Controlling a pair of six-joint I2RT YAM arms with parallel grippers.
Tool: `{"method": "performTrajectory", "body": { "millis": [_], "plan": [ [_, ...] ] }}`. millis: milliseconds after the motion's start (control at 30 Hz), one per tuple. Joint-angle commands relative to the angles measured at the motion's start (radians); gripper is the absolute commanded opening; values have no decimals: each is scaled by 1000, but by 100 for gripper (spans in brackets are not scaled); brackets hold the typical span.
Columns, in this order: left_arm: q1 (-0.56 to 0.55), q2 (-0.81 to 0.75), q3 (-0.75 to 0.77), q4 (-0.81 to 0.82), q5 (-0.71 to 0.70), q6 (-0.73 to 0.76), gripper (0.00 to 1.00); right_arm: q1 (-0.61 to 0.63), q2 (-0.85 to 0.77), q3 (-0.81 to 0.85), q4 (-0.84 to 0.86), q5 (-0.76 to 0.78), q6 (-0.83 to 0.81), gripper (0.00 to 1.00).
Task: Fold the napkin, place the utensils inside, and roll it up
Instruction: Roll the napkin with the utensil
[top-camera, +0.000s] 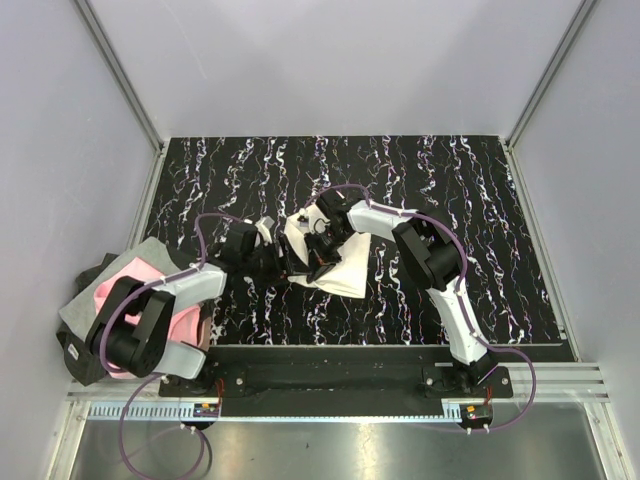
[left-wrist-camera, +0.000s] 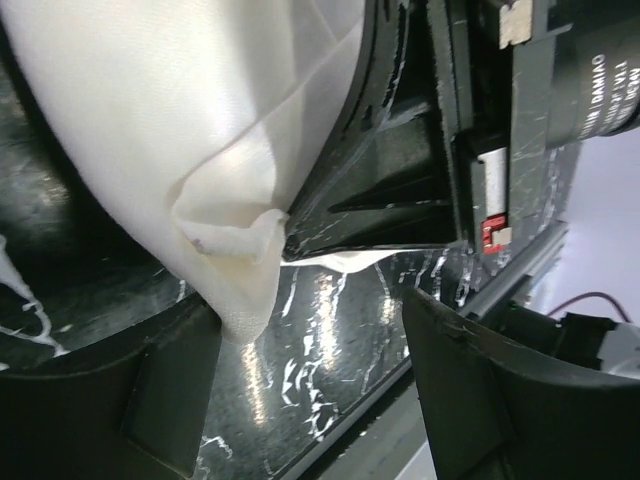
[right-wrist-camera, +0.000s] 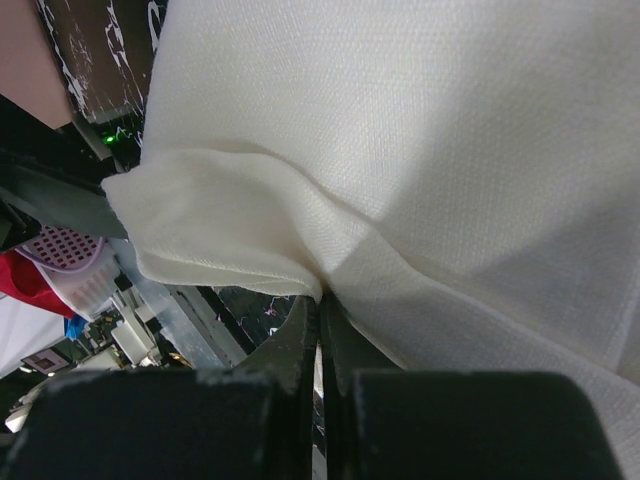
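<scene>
— Near the middle of the desk (top-camera: 450, 200), what is seen of the napkin (top-camera: 340, 268)?
— A cream, finely woven cloth is seen. One edge is gathered into a bunched fold and raised off the black, white-veined surface. The rest is spread in a slack sheet beneath the right arm.
— How is the right gripper (right-wrist-camera: 320, 305) set?
— It is clenched, and the fold of the napkin is pinched between its fingers (right-wrist-camera: 290, 350).
— And the left gripper (left-wrist-camera: 310, 390)?
— It is released. Its fingers (left-wrist-camera: 100, 400) are held apart just beside the hanging fold, and the desk, part of the fold and the right gripper are seen between them. Nothing is grasped by it.
— Are any containers seen?
— At the desk's near left corner a pink and grey cloth (top-camera: 140, 285) is heaped. A pink and white perforated thing (right-wrist-camera: 75, 262) is caught at the edge of the right wrist view. Whether it is a basket, and what is kept in it, cannot be told.
</scene>
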Motion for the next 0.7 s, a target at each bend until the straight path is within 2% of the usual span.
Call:
{"method": "performTrajectory", "body": {
  "millis": [0, 300, 500, 667],
  "plan": [
    [-3, 8, -24, 171, 63, -92, 74, -6, 8, 16, -27, 13, 3, 0],
    [-2, -102, -77, 263, -116, -135, 78, -7, 0, -4, -27, 16, 4, 0],
    [18, -146, -102, 297, -167, -132, 82, -7, 2, -7, -27, 18, 4, 0],
    [35, -160, -56, 166, -184, 7, 84, -6, 5, 1, -27, 13, 6, 0]
  ]
}}
